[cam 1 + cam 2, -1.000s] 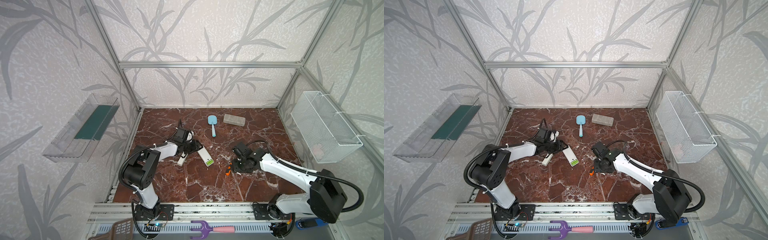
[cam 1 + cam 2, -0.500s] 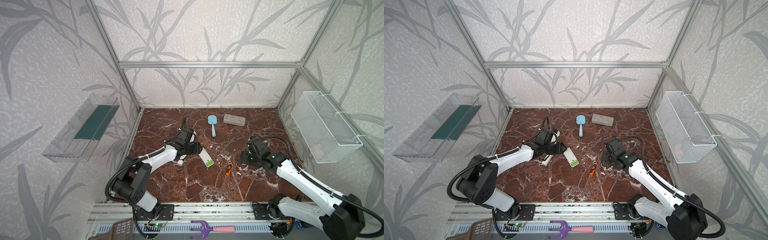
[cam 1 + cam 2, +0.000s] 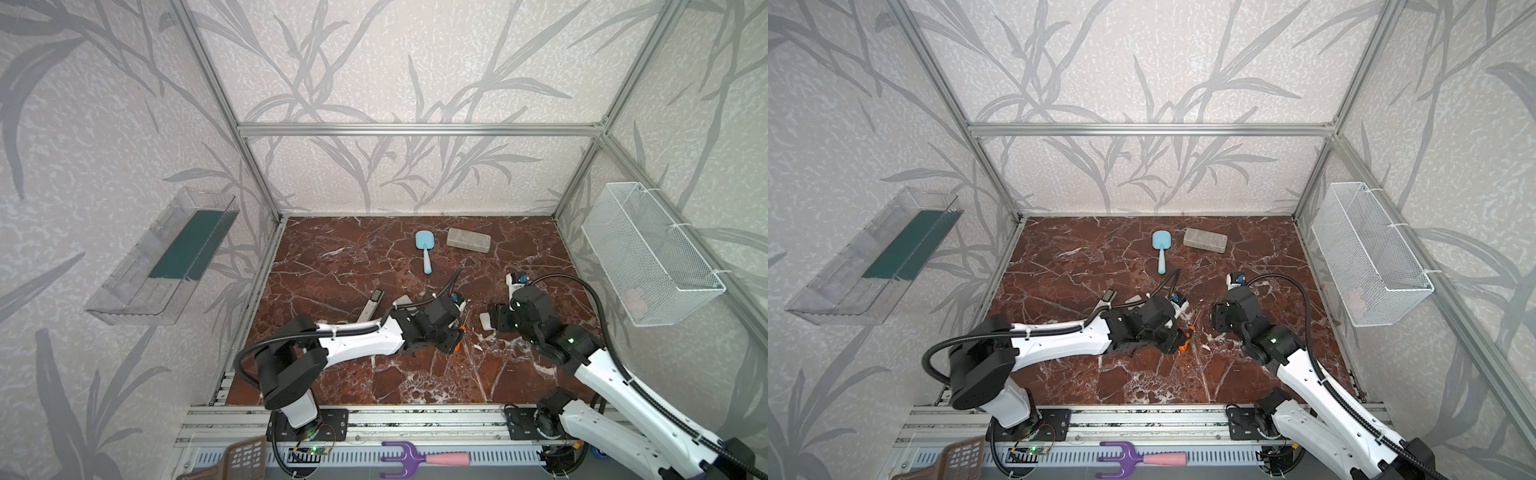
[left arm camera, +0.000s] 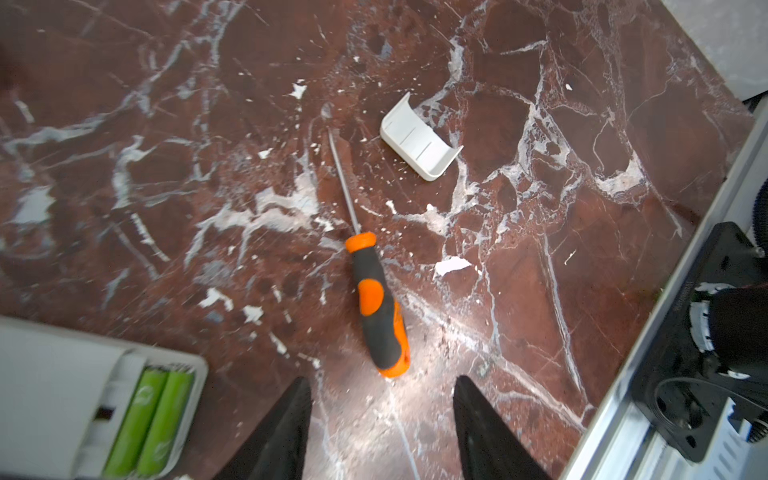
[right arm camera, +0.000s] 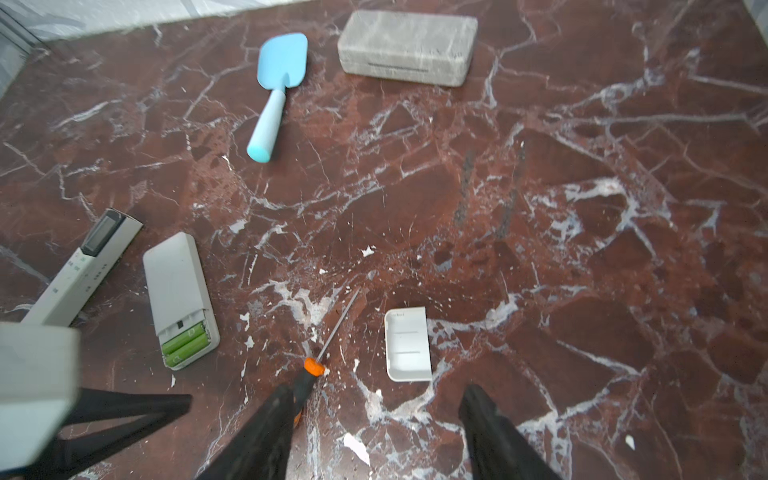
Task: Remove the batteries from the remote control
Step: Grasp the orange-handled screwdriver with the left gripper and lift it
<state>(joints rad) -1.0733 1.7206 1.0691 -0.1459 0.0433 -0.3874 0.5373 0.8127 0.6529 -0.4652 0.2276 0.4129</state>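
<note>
Batteries: two lime-green cylindrical batteries (image 5: 185,345), side by side in the open end bay of the white rectangular plastic remote (image 5: 176,291).
Remote: 10 o'clock from the orange-and-black screwdriver (image 4: 376,307) in both top views.
Left claw: left gripper (image 4: 382,384), jaws well apart, empty, just by the screwdriver's handle.
Right claw: right gripper (image 5: 374,392), jaws parted, holding nothing.
Lid: white plastic battery lid (image 5: 408,345), loose, 3 o'clock from the screwdriver.

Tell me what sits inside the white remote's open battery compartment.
Two lime-green batteries lie side by side in the white remote, with the compartment uncovered. The cover lies apart from it. Whatever is beneath the batteries is hidden by them.
</note>
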